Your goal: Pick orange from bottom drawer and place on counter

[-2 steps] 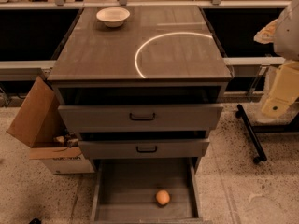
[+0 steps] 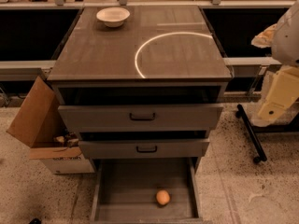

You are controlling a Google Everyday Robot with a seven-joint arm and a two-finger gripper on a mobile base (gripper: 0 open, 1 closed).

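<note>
The orange [image 2: 162, 197] lies on the grey floor of the open bottom drawer [image 2: 122, 190], near its front and slightly right of the middle. Above the drawer are two shallower drawers with black handles, both pulled out a little. The counter [image 2: 103, 55] is the glossy dark top of the cabinet, and it carries a bright white arc. My gripper [image 2: 276, 97] hangs at the far right of the camera view, beside the cabinet at about the height of the top drawer. It is well away from the orange, and nothing shows in it.
A white bowl [image 2: 113, 16] stands at the counter's back left corner. An open cardboard box [image 2: 39, 125] sits on the floor left of the cabinet. To the right a black wheeled base leg [image 2: 251, 133] stands on the speckled floor. Dark shelving runs behind.
</note>
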